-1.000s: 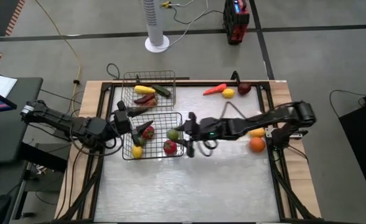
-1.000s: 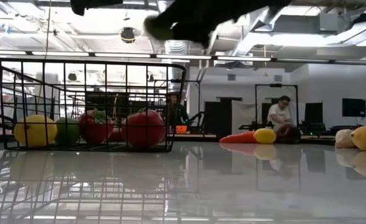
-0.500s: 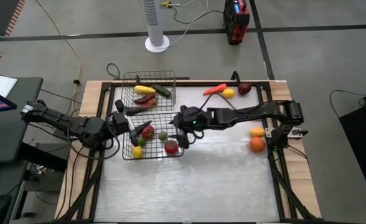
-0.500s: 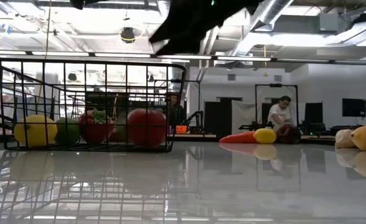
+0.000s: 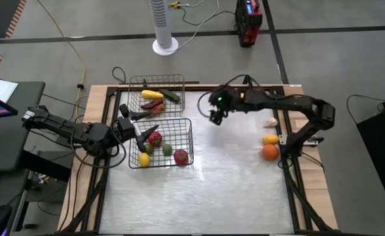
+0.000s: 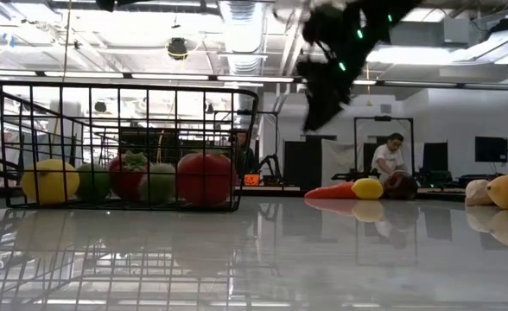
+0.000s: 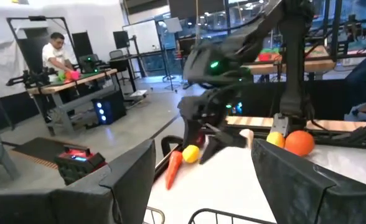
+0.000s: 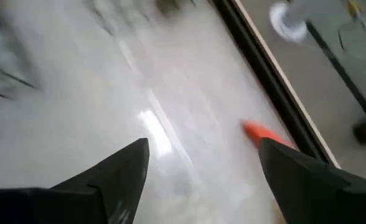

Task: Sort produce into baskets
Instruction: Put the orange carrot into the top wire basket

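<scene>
Above table (image 5: 238,177), empty right gripper (image 5: 215,117)

You are working in a robotics lab: open ceiling ducts (image 6: 241,26), workbenches (image 7: 71,84) with equipment (a person (image 6: 390,155) stands at one), cables (image 5: 68,39) on grey floor.

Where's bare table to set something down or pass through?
Free: the near half of the table, in front of the front basket, and the middle strip between that basket and the orange. Crowded: both baskets at left, and the far right corner under the right gripper.
</scene>
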Controlling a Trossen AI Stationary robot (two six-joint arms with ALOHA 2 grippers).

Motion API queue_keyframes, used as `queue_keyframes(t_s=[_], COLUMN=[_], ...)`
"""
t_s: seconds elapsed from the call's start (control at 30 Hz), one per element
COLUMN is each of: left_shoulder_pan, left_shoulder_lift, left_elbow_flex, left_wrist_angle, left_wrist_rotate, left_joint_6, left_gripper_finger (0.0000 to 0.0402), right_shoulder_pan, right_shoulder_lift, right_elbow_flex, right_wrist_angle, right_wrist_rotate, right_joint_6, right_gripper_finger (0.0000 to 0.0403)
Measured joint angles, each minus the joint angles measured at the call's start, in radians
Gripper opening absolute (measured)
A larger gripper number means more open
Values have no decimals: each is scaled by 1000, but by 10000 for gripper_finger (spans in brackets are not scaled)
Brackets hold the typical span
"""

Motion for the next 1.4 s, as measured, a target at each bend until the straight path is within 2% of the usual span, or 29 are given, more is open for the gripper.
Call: queue_keyframes(t_s=[0.13,0.33,0.53,0.77,0.9,1.17,1.4], left_shoulder_pan=[0,0,1,1,3,3,3], left_shoulder_lift=[0,0,0,0,0,0,0], left_elbow_flex=[0,0,0,0,0,0,0], left_wrist_angle=[-3,2,3,3,3,3,3], left_wrist_rotate=[0,0,-5,-14,-15,-23,-34], left_joint_6=[0,22,96,157,187,239,261], left_gripper_finger=[253,253,253,253,253,253,253], right_shoulder_pan=[-154,-323,-389,-409,-414,-412,-401], right_shoulder_lift=[5,54,161,294,344,401,387], right_elbow_flex=[-79,-91,-29,81,111,113,114], right_wrist_angle=[16,65,58,23,0,-11,-7], right_wrist_rotate=[-4,-134,-164,-142,-107,63,73], right_joint_6=[-52,-188,-380,-518,-564,-620,-621], right_gripper_finger=[337,358,367,352,339,287,210])
